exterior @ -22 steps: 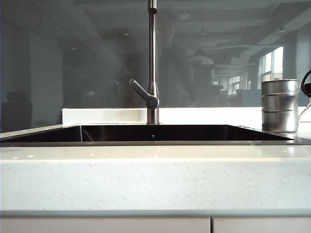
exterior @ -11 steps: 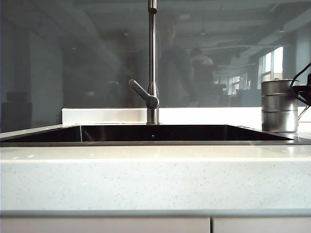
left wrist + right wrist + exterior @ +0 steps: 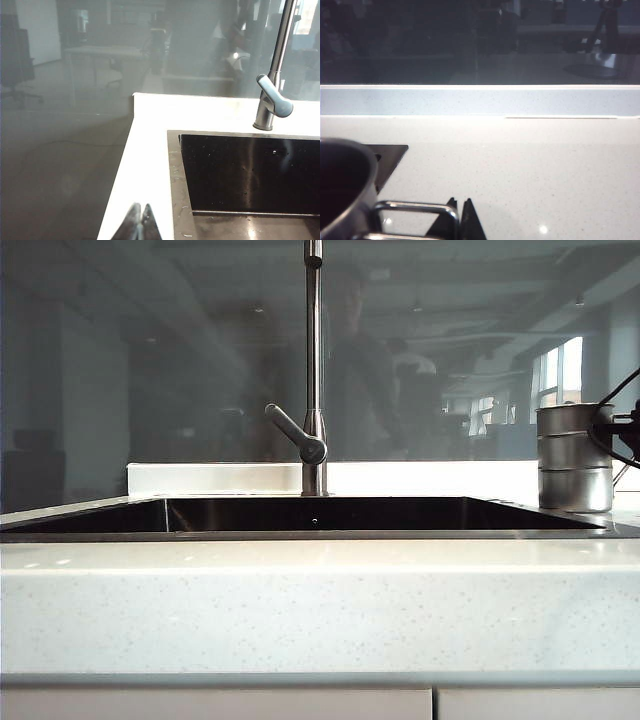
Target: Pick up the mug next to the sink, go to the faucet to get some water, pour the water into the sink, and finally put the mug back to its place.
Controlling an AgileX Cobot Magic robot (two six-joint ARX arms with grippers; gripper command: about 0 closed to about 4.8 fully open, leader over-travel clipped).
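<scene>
The brushed-steel mug (image 3: 575, 458) stands upright on the pale countertop just right of the black sink (image 3: 240, 514). My right gripper (image 3: 628, 427) is at the mug's right side, by its wire handle. In the right wrist view the fingertips of the right gripper (image 3: 459, 206) sit nearly together with the thin handle (image 3: 415, 205) running between them, and the mug's rim (image 3: 350, 165) is close beside. The chrome faucet (image 3: 314, 360) rises behind the sink's middle. My left gripper (image 3: 139, 212) is shut and empty, over the counter by the sink's left rim (image 3: 173, 165), with the faucet (image 3: 274, 95) beyond.
A low white backsplash ledge (image 3: 420, 478) runs behind the sink, with a glass wall above it. The faucet's lever (image 3: 295, 435) sticks out to the left. Bare speckled countertop (image 3: 535, 170) stretches to the right of the mug.
My right gripper has come in from the right edge to the mug's handle and its jaws have closed around it. The mug has stayed in place. The left arm is still.
</scene>
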